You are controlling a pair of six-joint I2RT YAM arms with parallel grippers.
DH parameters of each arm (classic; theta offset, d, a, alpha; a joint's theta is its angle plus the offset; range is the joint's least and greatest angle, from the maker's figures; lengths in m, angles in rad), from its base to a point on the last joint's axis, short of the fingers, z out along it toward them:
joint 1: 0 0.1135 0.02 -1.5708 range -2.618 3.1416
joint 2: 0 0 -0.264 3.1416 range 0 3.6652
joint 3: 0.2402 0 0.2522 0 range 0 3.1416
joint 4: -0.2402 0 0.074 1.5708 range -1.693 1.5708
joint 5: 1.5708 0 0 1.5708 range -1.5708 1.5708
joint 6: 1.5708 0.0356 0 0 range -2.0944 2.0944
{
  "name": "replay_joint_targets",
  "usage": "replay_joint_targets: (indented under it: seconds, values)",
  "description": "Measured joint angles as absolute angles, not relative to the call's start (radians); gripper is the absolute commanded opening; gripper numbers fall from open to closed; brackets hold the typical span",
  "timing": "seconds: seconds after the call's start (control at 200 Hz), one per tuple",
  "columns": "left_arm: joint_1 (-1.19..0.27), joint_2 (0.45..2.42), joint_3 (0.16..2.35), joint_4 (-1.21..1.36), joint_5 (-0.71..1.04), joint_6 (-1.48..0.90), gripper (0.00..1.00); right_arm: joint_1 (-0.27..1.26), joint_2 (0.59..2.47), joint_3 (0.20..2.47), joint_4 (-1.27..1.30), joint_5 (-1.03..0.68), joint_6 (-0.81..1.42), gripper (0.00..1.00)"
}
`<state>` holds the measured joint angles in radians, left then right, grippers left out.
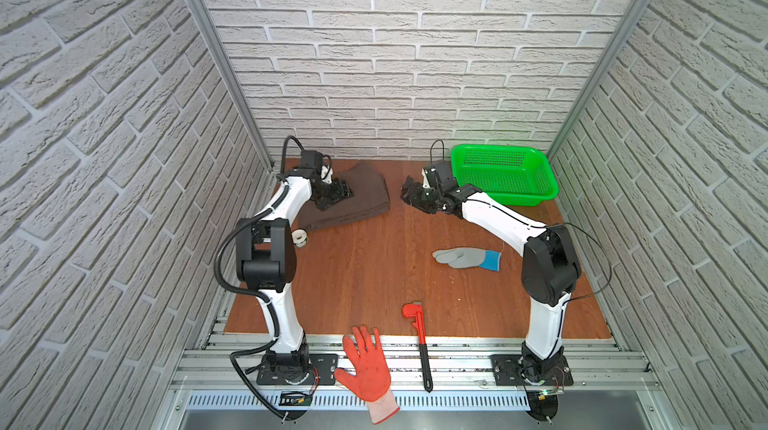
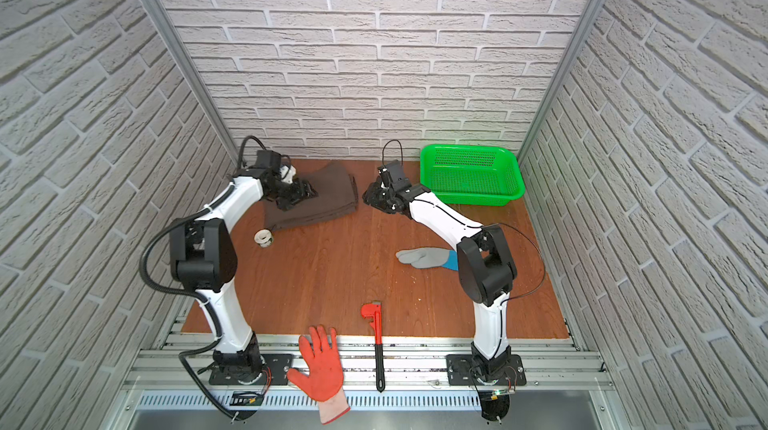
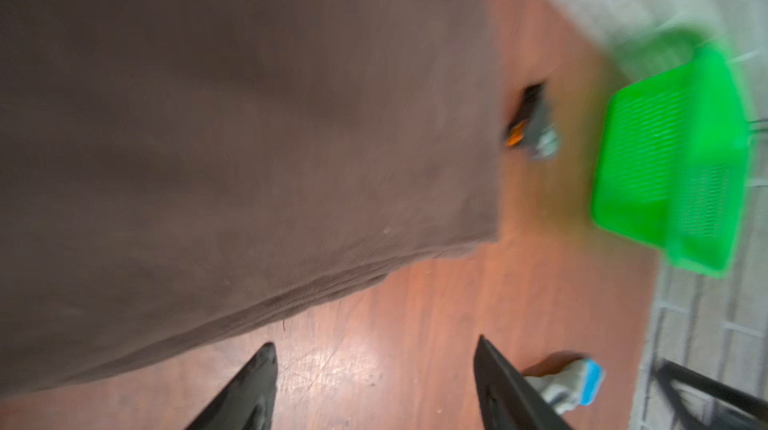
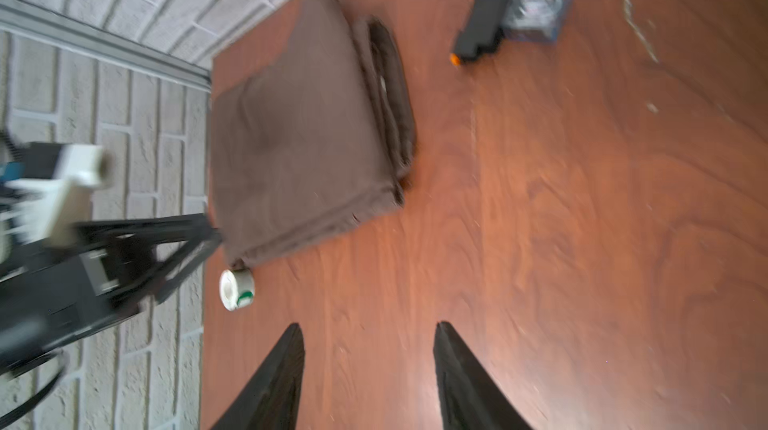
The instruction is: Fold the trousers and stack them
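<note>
At the far left corner of the worktop (image 1: 374,274), the trousers (image 1: 353,203) lie as a flat, folded brown bundle, with several layers showing along the edge that faces the middle. They are on the wood, well apart from the green basket (image 1: 498,147) at the far right.

In both top views the left tool (image 1: 334,195) sits over the bundle's left part. Its wrist view shows the 2 fingers spread fairly wide with only bare wood between them and no cloth in them. The right tool (image 4: 368,325) is about half open and also empty, over bare wood between the bundle and the basket. Both wrist views are blurred, so fine contact is hard to judge, and I cannot tell how high the left tool is above the cloth.

The folding looks done or close to it, so the main risk is spoiling it.
- A finger of the left tool could catch the top layer and drag it, which would pull the stacked edge open.
- The white tape roll (image 4: 236,289) lies just beside the bundle's near corner, and a sweep of the left arm could knock it or push it under the cloth.
- A small black part (image 4: 486,21) with a clear block lies near the right tool and could be bumped if that arm drops.

The grey glove (image 1: 465,258), the orange glove (image 1: 368,370) and the red wrench (image 1: 419,340) are well clear.
</note>
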<state>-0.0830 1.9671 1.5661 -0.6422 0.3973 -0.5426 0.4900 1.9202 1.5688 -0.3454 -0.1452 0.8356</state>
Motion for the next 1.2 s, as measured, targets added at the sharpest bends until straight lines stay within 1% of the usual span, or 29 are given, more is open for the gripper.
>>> replay_joint_targets:
  seconds: [0.1, 0.145, 0.295, 0.435, 0.555, 0.76, 1.005, 1.135, 1.205]
  values:
    - [-0.124, 1.977, 1.483, -0.639, 0.373, -0.561, 0.87, 0.49, 1.882, 1.501, -0.352, -0.138, 0.818, 0.52]
    - [-0.143, 1.976, 1.456, -0.628, 0.356, -0.573, 0.9, 0.49, 1.868, 1.479, -0.353, -0.135, 0.81, 0.52]
    - [-0.178, 1.976, 1.397, -0.589, 0.292, -0.603, 0.9, 0.49, 1.833, 1.426, -0.361, -0.128, 0.788, 0.52]
    - [-0.154, 1.991, 1.408, -0.578, 0.199, -0.6, 0.9, 0.49, 1.816, 1.413, -0.382, -0.124, 0.772, 0.52]
    - [-0.093, 2.05, 1.487, -0.588, 0.128, -0.569, 0.9, 0.487, 1.804, 1.414, -0.398, -0.118, 0.758, 0.52]
    - [0.007, 2.167, 1.668, -0.612, 0.133, -0.515, 0.91, 0.474, 1.762, 1.409, -0.416, -0.11, 0.739, 0.52]
    - [0.039, 2.337, 1.968, -0.697, 0.145, -0.481, 0.93, 0.445, 1.711, 1.384, -0.439, -0.104, 0.716, 0.52]
    - [0.038, 2.336, 1.984, -0.722, 0.157, -0.478, 0.94, 0.426, 1.689, 1.368, -0.463, -0.096, 0.696, 0.52]
    - [0.038, 2.295, 1.929, -0.711, 0.161, -0.472, 0.94, 0.416, 1.669, 1.362, -0.472, -0.086, 0.682, 0.51]
